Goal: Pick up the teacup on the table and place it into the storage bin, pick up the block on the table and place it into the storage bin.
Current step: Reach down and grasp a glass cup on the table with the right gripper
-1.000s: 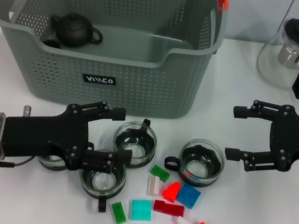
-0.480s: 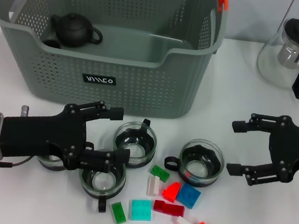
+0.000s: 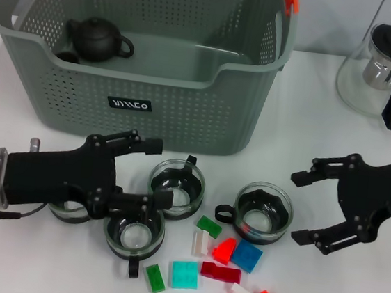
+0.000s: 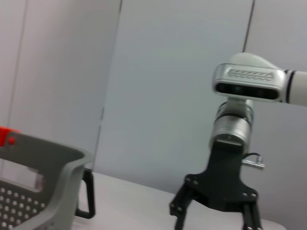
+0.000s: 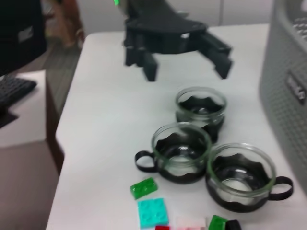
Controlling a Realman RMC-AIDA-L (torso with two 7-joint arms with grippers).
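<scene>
Several glass teacups with black bases stand in front of the storage bin [image 3: 153,79]. One teacup [image 3: 176,186] lies below and just beyond the fingertips of my open left gripper [image 3: 158,172], and another [image 3: 134,234] is just below its lower finger. A third teacup [image 3: 264,210] sits left of my open right gripper [image 3: 297,206], which holds nothing. Small blocks lie near the table's front edge, among them a blue block [image 3: 247,255] and a cyan block [image 3: 184,275]. The right wrist view shows the left gripper [image 5: 177,52] beyond three teacups [image 5: 181,151].
A black teapot [image 3: 98,38] sits inside the bin. At the back right stands a glass pitcher [image 3: 385,68] with a black handle. Another cup [image 3: 68,211] is partly hidden under my left arm. The left wrist view shows the bin's corner [image 4: 43,182].
My right gripper has dropped lower, turned, and shifted slightly left toward the rightmost teacup. The left gripper has barely moved.
</scene>
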